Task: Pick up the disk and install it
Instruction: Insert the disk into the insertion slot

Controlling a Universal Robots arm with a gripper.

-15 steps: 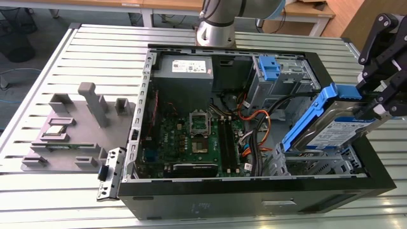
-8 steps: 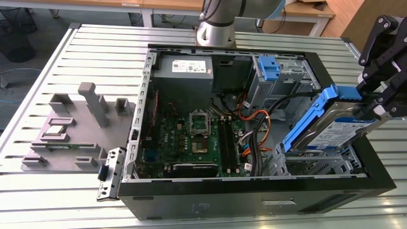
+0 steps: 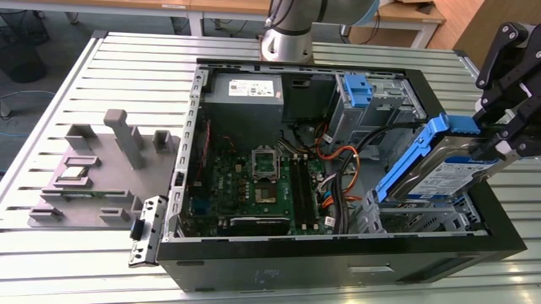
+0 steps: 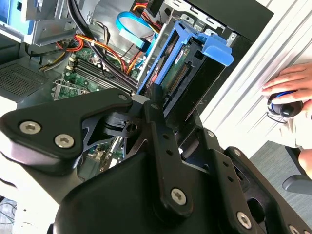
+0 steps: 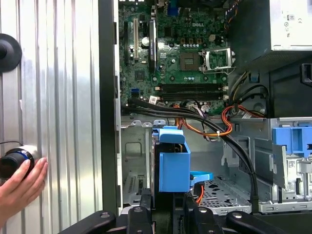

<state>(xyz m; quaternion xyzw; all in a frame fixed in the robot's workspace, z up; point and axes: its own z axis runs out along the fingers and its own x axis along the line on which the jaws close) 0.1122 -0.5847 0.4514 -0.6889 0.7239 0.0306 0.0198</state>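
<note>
The pincer (image 3: 495,144) is shut on the disk (image 3: 448,171), its black fingers clamped against the drive's upper end; the disk hangs clear above the open computer case (image 3: 338,263), over the metal drive cage (image 3: 414,218) in the case's corner nearest the exterior view's right; it touches neither cage nor case wall as far as can be told. Its long axis stands about upright, low end toward the drive cage, high end at the pincer. The labelled face is turned toward the exterior view's camera; its blue bracket (image 5: 173,163) rims the edges; in the second wrist view the connector end (image 4: 179,78) faces back at the pincer. The case lies on the slatted table (image 3: 127,57); a person's hand (image 5: 19,187) rests on the table beside the case.
</note>
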